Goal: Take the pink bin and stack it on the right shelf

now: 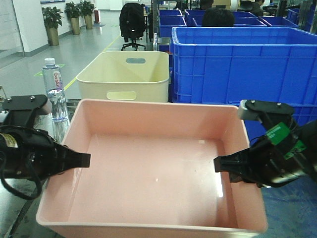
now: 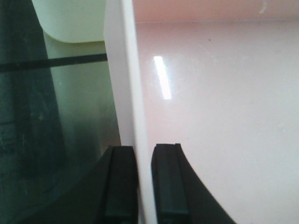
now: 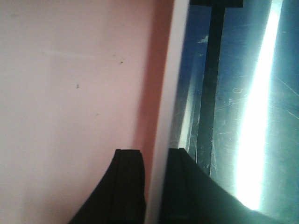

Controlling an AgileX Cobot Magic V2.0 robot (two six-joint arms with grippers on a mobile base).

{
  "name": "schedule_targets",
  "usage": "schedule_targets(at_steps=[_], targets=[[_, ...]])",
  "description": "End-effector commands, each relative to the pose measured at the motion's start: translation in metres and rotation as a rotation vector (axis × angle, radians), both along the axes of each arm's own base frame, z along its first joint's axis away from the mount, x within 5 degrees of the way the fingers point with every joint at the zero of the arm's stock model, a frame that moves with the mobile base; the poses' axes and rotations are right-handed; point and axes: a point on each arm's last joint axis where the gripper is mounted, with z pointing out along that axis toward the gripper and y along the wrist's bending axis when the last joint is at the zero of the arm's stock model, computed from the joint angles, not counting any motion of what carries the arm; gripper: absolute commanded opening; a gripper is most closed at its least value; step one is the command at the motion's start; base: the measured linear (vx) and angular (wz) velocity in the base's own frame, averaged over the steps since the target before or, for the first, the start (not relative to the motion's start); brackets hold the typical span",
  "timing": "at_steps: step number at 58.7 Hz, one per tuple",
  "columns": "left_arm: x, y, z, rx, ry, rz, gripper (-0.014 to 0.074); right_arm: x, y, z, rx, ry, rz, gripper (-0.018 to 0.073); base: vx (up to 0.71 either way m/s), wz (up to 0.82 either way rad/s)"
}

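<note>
The pink bin [image 1: 148, 173] fills the near foreground, empty, held in front of the robot with its far wall toward the cream bin [image 1: 126, 74] and the blue crates [image 1: 242, 62] behind. Each side wall is straddled by a tool: the left tool [image 1: 84, 159] has one finger inside and one outside the left rim, and the left wrist view shows the white rim edge running between the two black pads [image 2: 168, 182], pinched close. The right tool [image 1: 220, 163] does the same on the right wall; its wrist view shows the rim caught between the pads [image 3: 128, 182].

So the grasp looks made on both sides, and the carrying is the step in hand. The dark glossy surface [image 3: 233, 116] mirroring light just outside the right wall may be the right shelf; whether the bin rests on it or hangs above it cannot be told. Next, both arms would need to move together, level and evenly spaced, so the thin walls neither flex nor slip. A water bottle [image 1: 55, 89] stands near the left arm.
</note>
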Motion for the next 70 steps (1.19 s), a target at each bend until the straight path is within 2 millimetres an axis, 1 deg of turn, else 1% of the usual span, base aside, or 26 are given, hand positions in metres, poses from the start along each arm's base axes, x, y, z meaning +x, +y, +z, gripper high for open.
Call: schedule_targets(at_steps=[1, 7, 15, 21, 31, 35, 40, 44, 46, 48, 51, 55, 56, 57, 59, 60, 61, 62, 63, 64, 65, 66, 67, 68, 69, 70], targets=[[0.009, -0.002, 0.009, -0.015, -0.083, 0.004, 0.0007, 0.013, 0.001, 0.006, -0.008, -0.09, 0.016, 0.0001, 0.0, 0.0], [0.019, -0.006, -0.008, 0.011, -0.028, -0.004, 0.0039, 0.022, 0.005, -0.009, -0.021, -0.031, 0.031, 0.0038, 0.0, 0.0], [0.026, -0.009, -0.021, 0.027, 0.019, -0.006, 0.0133, 0.026, 0.007, -0.018, -0.027, 0.004, 0.039, 0.0132, 0.0, 0.0], [0.026, -0.009, -0.022, 0.031, 0.024, -0.007, 0.0226, 0.026, 0.007, -0.018, -0.03, -0.001, 0.04, 0.0235, 0.0, 0.0], [0.028, -0.009, -0.02, 0.024, 0.002, -0.003, 0.0414, 0.027, 0.006, -0.017, -0.036, -0.011, 0.042, 0.0453, 0.0, 0.0], [0.027, -0.009, -0.019, 0.024, 0.005, -0.005, 0.0459, 0.025, 0.006, -0.015, -0.035, -0.012, 0.042, 0.0522, 0.0, 0.0], [0.021, -0.007, -0.012, 0.03, -0.008, -0.016, 0.0473, 0.02, 0.004, -0.007, -0.034, -0.032, 0.047, 0.0553, 0.0, 0.0], [0.014, -0.004, -0.001, 0.031, -0.046, -0.026, 0.0442, 0.011, 0.001, 0.008, -0.039, -0.089, 0.064, 0.0526, 0.0, 0.0], [0.008, -0.002, 0.007, 0.036, -0.071, -0.033, 0.0401, 0.006, -0.001, 0.015, -0.044, -0.111, 0.071, 0.0495, 0.0, 0.0], [0.001, 0.001, 0.016, 0.046, -0.101, -0.04, 0.0343, -0.002, -0.004, 0.024, -0.051, -0.141, 0.072, 0.0438, 0.0, 0.0], [-0.011, 0.007, 0.029, 0.05, -0.142, -0.044, 0.0252, -0.012, -0.009, 0.036, -0.065, -0.18, 0.07, 0.0298, 0.0, 0.0], [-0.03, 0.014, 0.046, 0.043, -0.2, -0.042, 0.0074, -0.033, -0.016, 0.055, -0.063, -0.257, 0.068, 0.0115, 0.0, 0.0], [-0.037, 0.017, 0.05, 0.038, -0.221, -0.042, 0.0022, -0.04, -0.019, 0.06, -0.062, -0.293, 0.067, 0.0043, 0.0, 0.0], [-0.042, 0.019, 0.052, 0.033, -0.237, -0.042, -0.0012, -0.045, -0.021, 0.061, -0.064, -0.303, 0.066, -0.0004, 0.0, 0.0], [-0.055, 0.024, 0.057, 0.028, -0.285, -0.045, -0.0011, -0.058, -0.025, 0.068, -0.054, -0.37, 0.064, -0.0015, 0.0, 0.0], [-0.06, 0.026, 0.055, 0.027, -0.3, -0.044, -0.001, -0.063, -0.027, 0.07, -0.048, -0.407, 0.066, -0.0015, 0.0, 0.0], [-0.068, 0.029, 0.057, 0.018, -0.328, -0.041, -0.001, -0.072, -0.029, 0.066, -0.049, -0.426, 0.067, -0.0015, 0.0, 0.0], [-0.074, 0.031, 0.052, 0.013, -0.338, -0.038, -0.001, -0.077, -0.031, 0.067, -0.041, -0.466, 0.069, -0.0014, 0.0, 0.0], [-0.083, 0.035, 0.053, 0.0, -0.363, -0.034, -0.001, -0.083, -0.033, 0.071, -0.031, -0.508, 0.068, -0.0014, 0.0, 0.0], [-0.088, 0.037, 0.045, -0.004, -0.361, -0.031, -0.001, -0.092, -0.035, 0.064, -0.026, -0.535, 0.07, -0.0014, 0.0, 0.0], [-0.097, 0.04, 0.045, -0.026, -0.393, -0.024, -0.001, -0.098, -0.037, 0.062, -0.02, -0.563, 0.07, -0.0014, 0.0, 0.0], [-0.102, 0.042, 0.036, -0.033, -0.398, -0.018, -0.001, -0.104, -0.038, 0.061, -0.01, -0.606, 0.072, -0.0014, 0.0, 0.0], [-0.112, 0.046, 0.034, -0.049, -0.421, -0.012, -0.001, -0.114, -0.041, 0.056, -0.003, -0.63, 0.072, -0.0014, 0.0, 0.0], [-0.117, 0.048, 0.024, -0.054, -0.422, -0.007, -0.001, -0.119, -0.042, 0.054, 0.007, -0.672, 0.073, -0.0014, 0.0, 0.0], [-0.126, 0.051, 0.021, -0.065, -0.444, -0.004, -0.0009, -0.129, -0.045, 0.047, 0.013, -0.693, 0.074, -0.0014, 0.0, 0.0], [-0.131, 0.054, 0.009, -0.067, -0.446, 0.001, -0.0009, -0.137, -0.047, 0.04, 0.023, -0.729, 0.075, -0.0014, 0.0, 0.0]])
